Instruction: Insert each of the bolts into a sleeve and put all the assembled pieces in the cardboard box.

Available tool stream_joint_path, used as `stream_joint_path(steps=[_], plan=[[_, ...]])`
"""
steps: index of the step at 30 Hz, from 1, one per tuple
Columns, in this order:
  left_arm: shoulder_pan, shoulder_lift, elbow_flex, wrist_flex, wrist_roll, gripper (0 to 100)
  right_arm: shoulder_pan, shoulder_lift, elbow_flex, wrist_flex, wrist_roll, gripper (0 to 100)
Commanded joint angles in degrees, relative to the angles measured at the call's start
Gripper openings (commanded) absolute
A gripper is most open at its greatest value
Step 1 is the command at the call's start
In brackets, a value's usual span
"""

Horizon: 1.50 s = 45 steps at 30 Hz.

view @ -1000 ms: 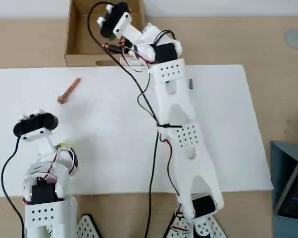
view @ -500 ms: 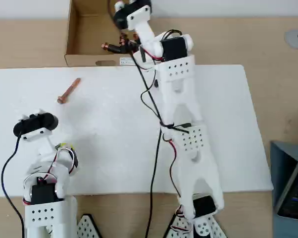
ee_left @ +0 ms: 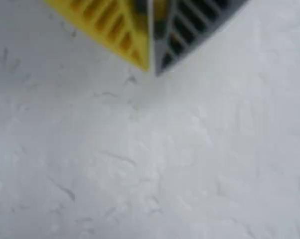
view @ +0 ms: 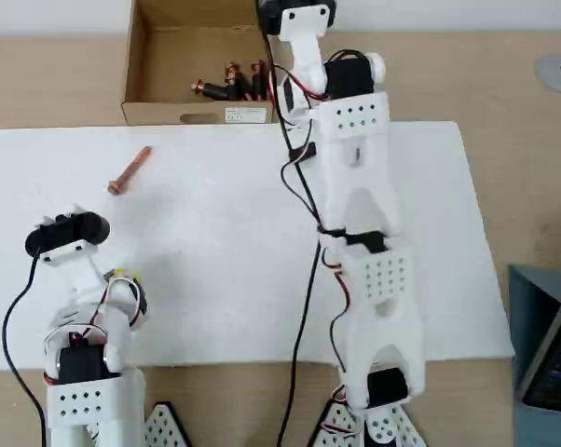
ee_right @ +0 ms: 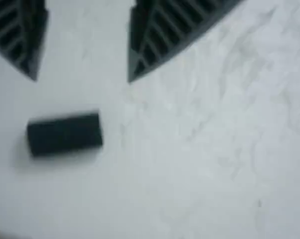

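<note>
My right gripper [ee_right: 82, 78] hangs open just above the white mat, and a short black sleeve [ee_right: 64, 133] lies on the mat right by its dark fingertips. From above, the right arm [view: 355, 121] stretches along the mat to its far edge, beside the cardboard box [view: 136, 65]. Several assembled copper and black pieces [view: 229, 88] lie inside the box. One loose copper bolt [view: 129, 170] rests on the mat's far left. My left gripper [ee_left: 151, 69], one finger yellow and one grey, is shut on nothing over bare mat at the near left.
The white mat [view: 206, 251] covers most of the wooden table. A laptop corner [view: 546, 354] juts in at the near right edge. A grey round disc [view: 560, 70] sits at the far right of the table.
The right arm has swung right, away from over the box to the mat's far edge, uncovering the pieces in the box. The left arm has not moved.
</note>
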Motion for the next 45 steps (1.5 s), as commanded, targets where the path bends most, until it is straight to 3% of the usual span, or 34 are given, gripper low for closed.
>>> stream_joint_path(steps=[1,17,25,31,45], plan=[[-0.70,-0.48,-0.26,-0.79,-0.09,0,1.01,-7.16,6.02,1.23,-3.78,13.9],[-0.70,-0.48,-0.26,-0.79,-0.09,0,1.10,-1.63,12.18,-1.05,-13.80,14.3],[-0.70,-0.48,-0.26,-0.79,-0.09,0,0.92,6.81,3.38,-3.60,-13.80,14.7],[-0.70,-0.48,-0.26,-0.79,-0.09,0,0.92,13.05,-2.77,-3.34,-13.80,26.7],[-0.70,-0.48,-0.26,-0.79,-0.09,0,1.19,20.79,-11.74,-6.33,-13.63,26.8]])
